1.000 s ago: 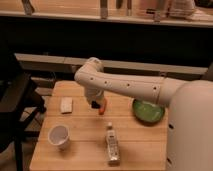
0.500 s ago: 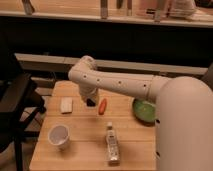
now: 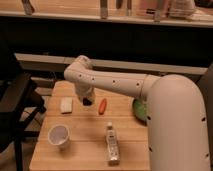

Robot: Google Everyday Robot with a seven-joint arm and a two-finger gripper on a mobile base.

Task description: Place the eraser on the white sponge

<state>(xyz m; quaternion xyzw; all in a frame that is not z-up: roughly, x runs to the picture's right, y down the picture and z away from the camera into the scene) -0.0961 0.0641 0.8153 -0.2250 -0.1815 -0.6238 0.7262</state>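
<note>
Wooden table [image 3: 85, 147] carries the white sponge [image 3: 66, 105]; the gripper [image 3: 87, 101] hangs well above the tabletop beside it, between it and an orange stick [image 3: 102, 106]. Whether the gripper is closed on nothing or clamped on the eraser, I cannot tell.

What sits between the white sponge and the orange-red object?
The gripper, over the table, between white sponge and orange-red object; camera view shows it.

White cup [image 3: 58, 135], orange-red oblong [image 3: 102, 106], bottle [image 3: 112, 145], green bowl [image 3: 137, 111] on wooden table [image 3: 85, 156]
</note>
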